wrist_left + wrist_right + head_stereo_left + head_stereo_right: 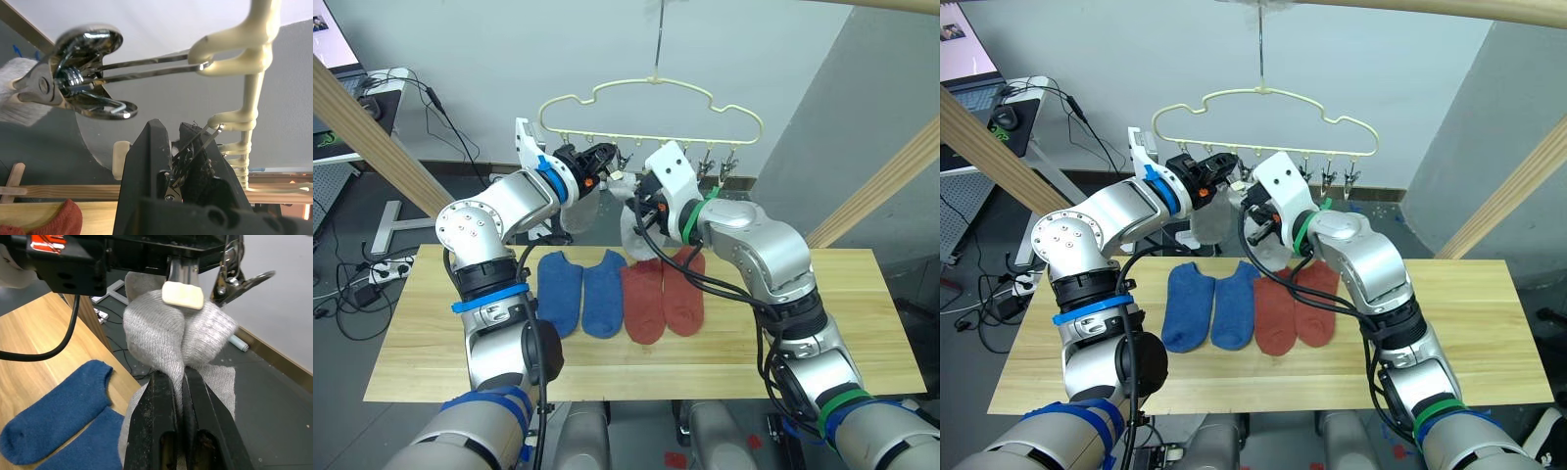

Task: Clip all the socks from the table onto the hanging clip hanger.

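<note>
Clipping step: right end effector [182, 382] clamped on grey sock [178, 333] at upper centre, under clip hanger [651, 103]. Left end effector [178, 161] pinching a clip [193, 147]. Next, probably feed cuff into it. Four socks remain on tabletop [862, 323].

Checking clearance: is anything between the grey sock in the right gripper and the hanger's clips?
Nothing visible. The right gripper holds the grey sock just below the clips; the left gripper pinches one clip there.

Even, bright indoor light; glare on the steel clip [80, 73], soft shadows.
</note>
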Controlling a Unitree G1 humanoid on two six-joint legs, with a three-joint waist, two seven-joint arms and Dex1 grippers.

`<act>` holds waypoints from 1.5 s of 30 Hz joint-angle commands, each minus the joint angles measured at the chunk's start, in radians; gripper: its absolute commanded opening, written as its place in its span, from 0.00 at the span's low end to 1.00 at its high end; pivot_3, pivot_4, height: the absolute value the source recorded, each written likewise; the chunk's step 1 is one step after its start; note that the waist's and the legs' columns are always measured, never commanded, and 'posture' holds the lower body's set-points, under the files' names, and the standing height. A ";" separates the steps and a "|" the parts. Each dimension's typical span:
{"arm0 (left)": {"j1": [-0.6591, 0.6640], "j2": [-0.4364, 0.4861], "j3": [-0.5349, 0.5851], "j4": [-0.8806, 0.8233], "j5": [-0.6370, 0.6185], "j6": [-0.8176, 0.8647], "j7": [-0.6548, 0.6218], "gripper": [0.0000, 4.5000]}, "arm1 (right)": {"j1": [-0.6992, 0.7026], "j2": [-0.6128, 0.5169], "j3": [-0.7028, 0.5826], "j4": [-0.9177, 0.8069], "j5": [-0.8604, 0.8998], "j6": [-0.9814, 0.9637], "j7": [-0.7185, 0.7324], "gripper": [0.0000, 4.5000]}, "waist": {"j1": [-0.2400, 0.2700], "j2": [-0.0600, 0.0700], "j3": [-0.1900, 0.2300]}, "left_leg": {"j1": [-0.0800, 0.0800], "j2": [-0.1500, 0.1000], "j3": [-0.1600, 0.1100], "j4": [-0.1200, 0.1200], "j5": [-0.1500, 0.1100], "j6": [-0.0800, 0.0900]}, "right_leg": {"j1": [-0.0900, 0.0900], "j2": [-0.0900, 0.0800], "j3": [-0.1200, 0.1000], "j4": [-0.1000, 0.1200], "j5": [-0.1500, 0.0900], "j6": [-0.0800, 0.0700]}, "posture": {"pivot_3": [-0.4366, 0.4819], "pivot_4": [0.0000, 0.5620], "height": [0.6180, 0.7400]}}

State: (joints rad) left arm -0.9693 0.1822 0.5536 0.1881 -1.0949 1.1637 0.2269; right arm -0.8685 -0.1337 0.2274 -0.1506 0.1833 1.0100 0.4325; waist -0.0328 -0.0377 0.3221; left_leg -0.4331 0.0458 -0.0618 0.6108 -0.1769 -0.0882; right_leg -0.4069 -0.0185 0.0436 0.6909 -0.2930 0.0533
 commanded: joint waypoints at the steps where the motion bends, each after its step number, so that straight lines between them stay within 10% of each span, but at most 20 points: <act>1: 0.018 0.016 -0.004 -0.017 0.003 -0.009 0.009 0.06 | -0.021 0.015 -0.010 -0.036 0.016 -0.015 -0.005 0.01 | 0.000 0.000 0.000 | 0.000 0.000 0.000 0.000 0.000 0.000 | 0.000 0.000 0.000 0.000 0.000 0.000 | 0.51 0.51 1.00; 14: 0.038 0.015 -0.025 -0.033 -0.009 -0.018 -0.019 0.06 | -0.048 0.014 -0.026 0.004 0.005 -0.042 -0.007 0.01 | 0.000 0.000 0.000 | 0.000 0.000 0.000 -0.001 0.000 0.000 | 0.000 0.000 0.000 -0.001 0.000 0.000 | 0.51 0.51 1.00; 20: 0.049 0.028 -0.040 -0.047 -0.017 -0.013 -0.040 0.52 | -0.041 0.010 -0.019 -0.002 0.008 -0.038 -0.002 0.01 | 0.001 0.000 0.000 | -0.001 0.000 0.000 -0.001 0.000 0.000 | -0.001 0.000 0.000 -0.002 0.000 0.000 | 0.51 0.50 1.00; 23: 0.060 0.053 -0.069 -0.076 -0.009 -0.001 -0.081 0.52 | -0.036 0.009 -0.018 -0.003 0.012 -0.033 0.003 0.01 | 0.002 0.000 0.000 | -0.002 0.000 0.000 -0.001 0.000 0.000 | -0.001 0.000 -0.001 -0.003 0.000 0.000 | 0.52 0.50 1.00; 32: 0.129 0.150 -0.211 -0.232 0.024 0.026 -0.237 0.53 | -0.011 -0.005 0.004 0.009 0.000 -0.040 0.007 0.61 | 0.005 0.000 0.000 | -0.003 0.000 0.000 -0.002 0.000 -0.001 | -0.002 0.000 -0.001 -0.004 0.000 0.000 | 0.55 0.48 1.00; 45: 0.400 0.334 -0.400 -0.521 0.234 -0.158 -0.505 0.53 | 0.241 -0.254 -0.120 -0.345 0.133 0.105 0.107 0.61 | 0.018 0.000 0.000 | -0.004 0.000 0.000 -0.004 0.000 0.000 | -0.001 -0.001 -0.001 -0.009 0.000 0.000 | 0.58 0.47 1.00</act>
State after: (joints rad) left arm -0.5830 0.5099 0.1630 -0.2772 -0.8884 1.0553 -0.2515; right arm -0.6374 -0.3697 0.1573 -0.4253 0.2842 1.1012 0.5219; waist -0.0149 -0.0377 0.3221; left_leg -0.4370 0.0456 -0.0622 0.6064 -0.1769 -0.0883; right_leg -0.4081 -0.0196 0.0427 0.6822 -0.2930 0.0532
